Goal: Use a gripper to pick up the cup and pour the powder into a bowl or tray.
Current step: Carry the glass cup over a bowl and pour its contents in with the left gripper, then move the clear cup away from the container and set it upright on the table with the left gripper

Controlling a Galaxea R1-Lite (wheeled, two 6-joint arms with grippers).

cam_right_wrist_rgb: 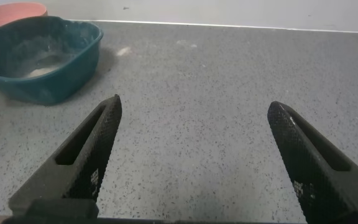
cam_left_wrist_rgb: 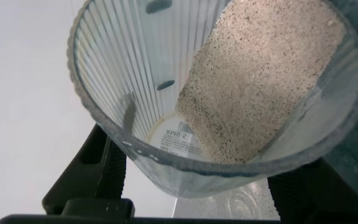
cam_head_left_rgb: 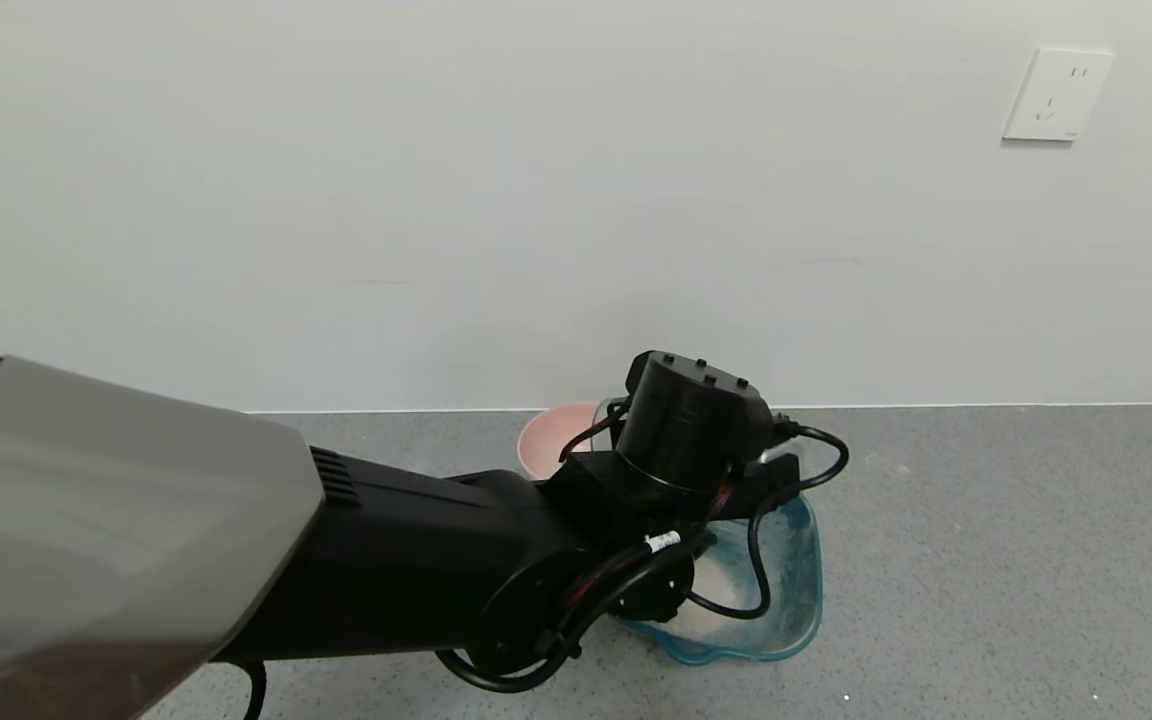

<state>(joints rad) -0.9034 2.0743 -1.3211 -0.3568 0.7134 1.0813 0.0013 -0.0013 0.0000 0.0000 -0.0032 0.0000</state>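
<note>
My left gripper [cam_left_wrist_rgb: 204, 190] is shut on the cup [cam_left_wrist_rgb: 135, 81], a ribbed translucent tumbler, with a black finger [cam_left_wrist_rgb: 95, 171] on each side. The cup is tilted, and the beige speckled powder [cam_left_wrist_rgb: 253, 81] lies banked along one wall up to the rim. In the head view the left arm's wrist [cam_head_left_rgb: 691, 425] hangs over the far edge of the teal tray [cam_head_left_rgb: 796, 560] and hides the gripper and cup. The tray [cam_right_wrist_rgb: 48, 81] holds a little white powder [cam_right_wrist_rgb: 39, 70]. My right gripper [cam_right_wrist_rgb: 194, 149] is open and empty, well above the grey table, apart from the tray.
A round pink bowl [cam_head_left_rgb: 551, 440] stands just behind the tray by the wall; it also shows in the right wrist view [cam_right_wrist_rgb: 11, 11]. The speckled grey table [cam_head_left_rgb: 986, 550] runs to a white wall with a socket [cam_head_left_rgb: 1056, 95].
</note>
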